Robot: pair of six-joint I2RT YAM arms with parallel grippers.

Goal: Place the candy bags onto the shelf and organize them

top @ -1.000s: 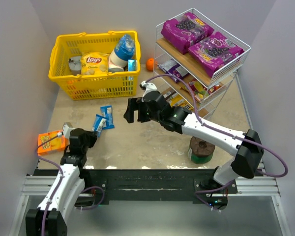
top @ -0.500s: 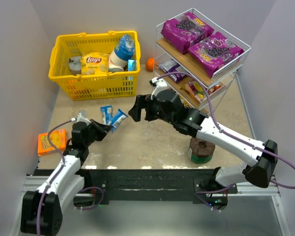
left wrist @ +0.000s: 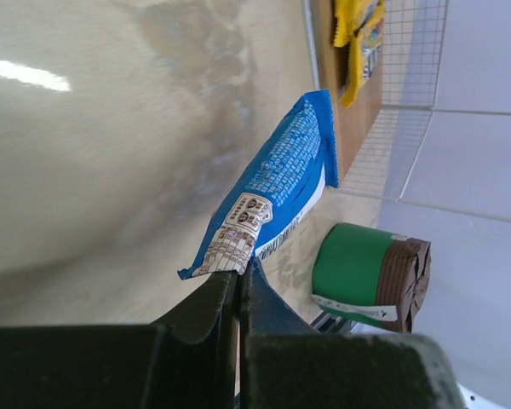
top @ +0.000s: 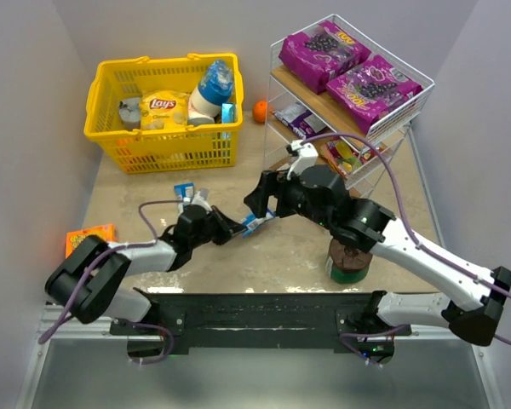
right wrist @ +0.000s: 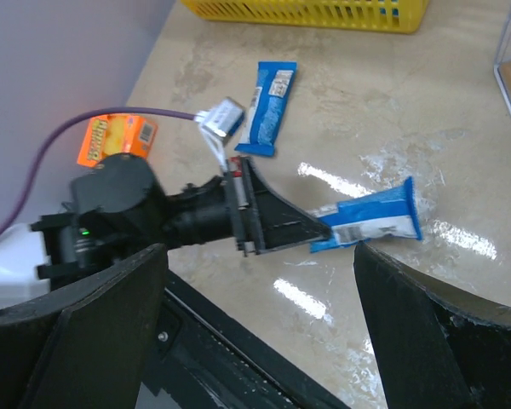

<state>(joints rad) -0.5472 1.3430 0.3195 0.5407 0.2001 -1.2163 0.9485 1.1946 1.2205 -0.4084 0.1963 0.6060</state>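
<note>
Two large purple bags point(top: 373, 88) and smaller packets point(top: 300, 122) sit on the shelf point(top: 322, 104) at the desk's point(top: 264, 257) far right corner; the clenched left tool point(left wrist: 241, 273) holds a blue candy bag point(left wrist: 281, 187) mid-desk before the released right tool point(top: 266, 203), a second blue bag point(right wrist: 268, 106) unshelved

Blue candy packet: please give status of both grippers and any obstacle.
Left gripper shut on glossy blue candy packet. Right gripper open, over packet, not gripping. Green can with brown lid stands near white wire shelf.
</note>
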